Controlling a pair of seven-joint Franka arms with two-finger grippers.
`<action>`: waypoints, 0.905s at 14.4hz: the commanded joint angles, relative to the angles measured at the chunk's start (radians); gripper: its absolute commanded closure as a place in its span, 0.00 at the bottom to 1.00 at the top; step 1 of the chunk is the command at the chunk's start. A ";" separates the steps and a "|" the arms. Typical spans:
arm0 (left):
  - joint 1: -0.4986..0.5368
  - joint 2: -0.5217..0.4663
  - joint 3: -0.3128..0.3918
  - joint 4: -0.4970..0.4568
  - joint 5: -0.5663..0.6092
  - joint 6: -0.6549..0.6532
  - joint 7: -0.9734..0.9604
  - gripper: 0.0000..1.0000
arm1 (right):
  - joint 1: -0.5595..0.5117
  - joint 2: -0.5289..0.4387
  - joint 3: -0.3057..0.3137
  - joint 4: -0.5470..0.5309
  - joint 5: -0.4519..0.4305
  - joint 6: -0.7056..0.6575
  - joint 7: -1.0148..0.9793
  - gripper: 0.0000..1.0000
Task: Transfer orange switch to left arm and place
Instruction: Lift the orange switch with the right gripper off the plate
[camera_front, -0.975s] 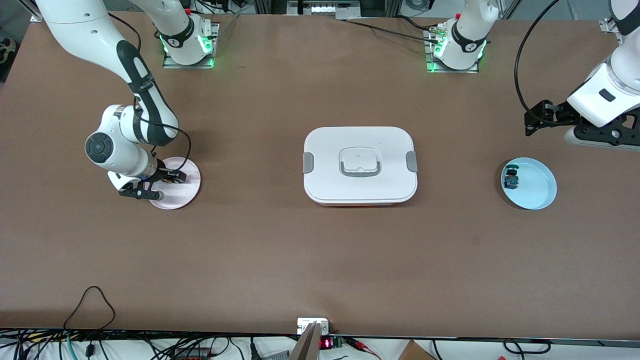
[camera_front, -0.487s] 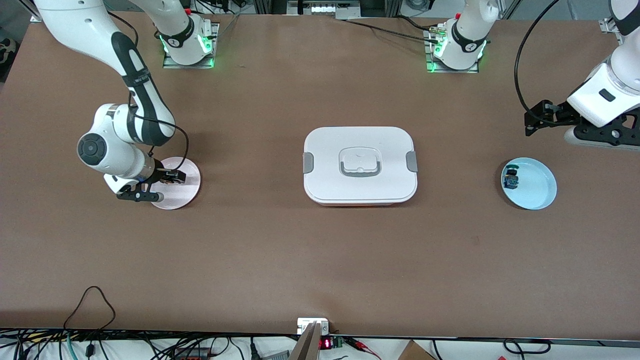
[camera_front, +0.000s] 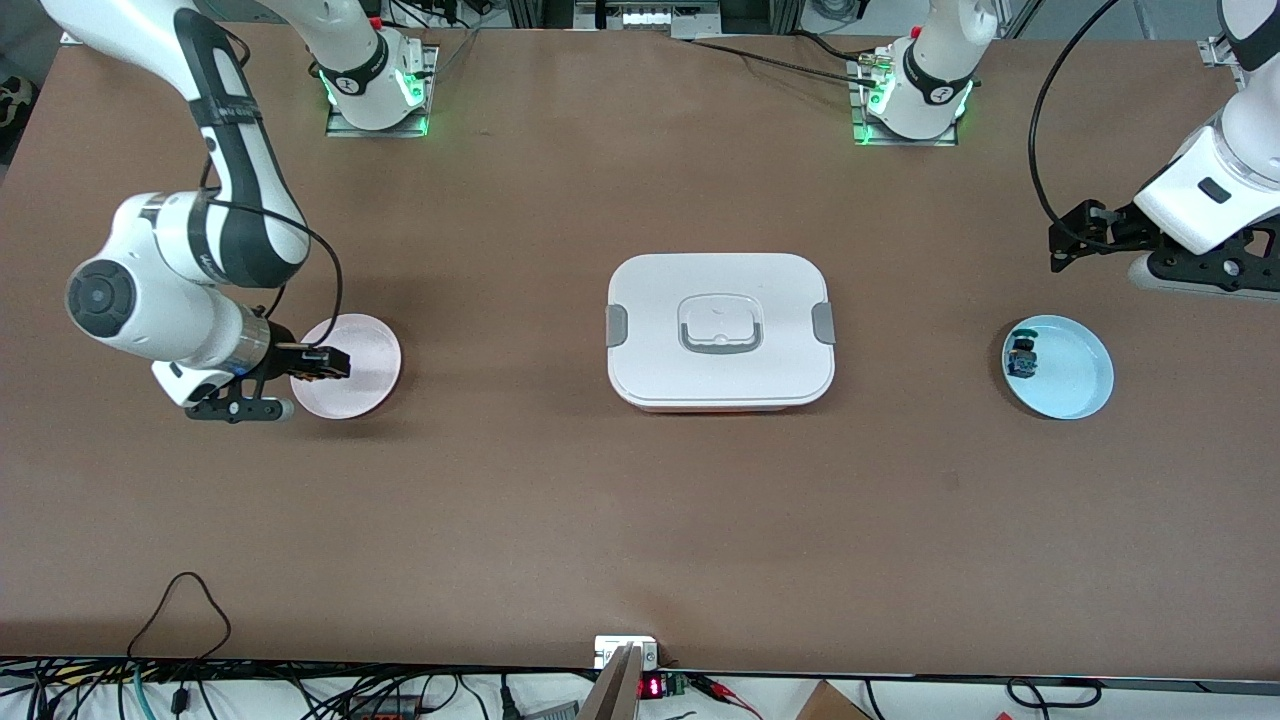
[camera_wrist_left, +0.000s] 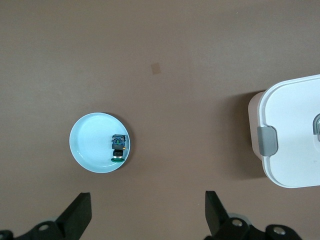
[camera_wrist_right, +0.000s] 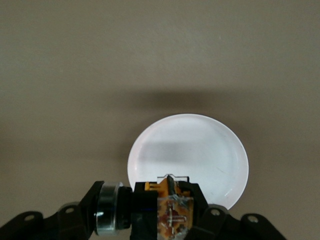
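Note:
My right gripper (camera_front: 318, 364) is shut on the orange switch (camera_wrist_right: 170, 212) and holds it in the air over the edge of the pink plate (camera_front: 360, 375). The switch's orange body and black, silver-ringed end show between the fingers in the right wrist view, above the bare plate (camera_wrist_right: 200, 155). The white lidded box (camera_front: 720, 332) stands mid-table. My left gripper (camera_front: 1062, 243) is open and empty, up over the table near the blue plate (camera_front: 1070, 372); its fingertips (camera_wrist_left: 79, 212) show in the left wrist view, with the box's clip end (camera_wrist_left: 292, 132) at one side.
A blue-and-black switch (camera_front: 1021, 357) lies in the blue plate, also shown in the left wrist view (camera_wrist_left: 118, 147). The arm bases with green lights stand at the table's far edge. Cables and a small device lie along the near edge.
My right gripper has risen off the pink plate with the orange switch and drawn back toward the right arm's end of the table. The left arm has not moved.

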 joint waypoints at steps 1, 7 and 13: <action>-0.005 0.014 0.001 0.035 0.003 -0.026 0.003 0.00 | 0.020 -0.021 0.001 0.107 0.012 -0.098 -0.049 0.92; -0.006 0.014 -0.001 0.035 0.003 -0.024 0.003 0.00 | 0.057 -0.093 0.009 0.189 0.100 -0.144 -0.198 0.92; -0.006 0.014 -0.001 0.035 0.003 -0.024 0.003 0.00 | 0.089 -0.102 0.051 0.255 0.227 -0.133 -0.329 0.92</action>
